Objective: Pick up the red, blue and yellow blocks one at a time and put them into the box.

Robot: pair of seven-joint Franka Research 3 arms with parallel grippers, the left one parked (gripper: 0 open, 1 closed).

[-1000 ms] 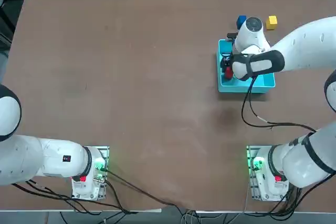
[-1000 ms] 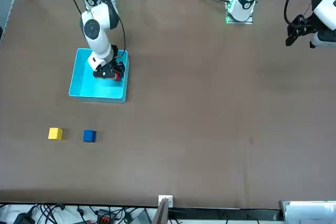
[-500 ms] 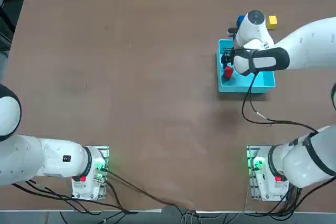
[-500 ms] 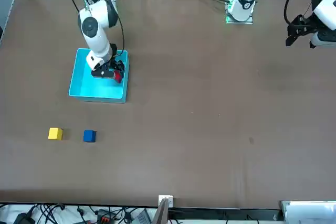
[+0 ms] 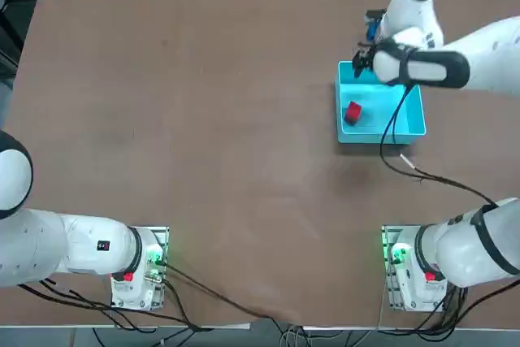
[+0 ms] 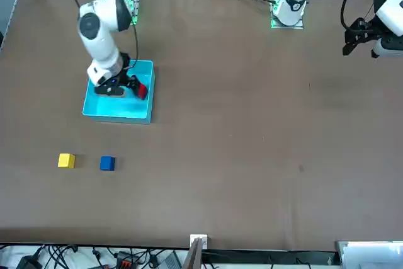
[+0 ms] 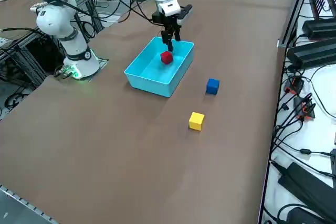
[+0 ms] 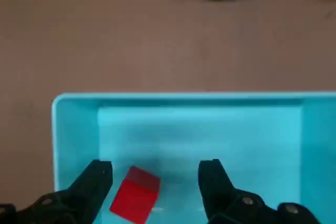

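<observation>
- The red block (image 5: 353,112) lies inside the box (image 5: 413,123), near one wall.
- The right gripper (image 8: 156,178) hangs above the box, fingers spread wide, holding nothing.
- The blue block (image 7: 212,86) and yellow block (image 7: 196,120) sit on the table (image 5: 203,119) beyond the box, apart from each other.

brown table (image 5: 203,119): light cyan-blue box (image 5: 410,127) at 2 o'clock in top view; blue block (image 6: 107,164) and yellow block (image 6: 66,160) side by side beyond box, apart from it, toward 1 o'clock.
</observation>
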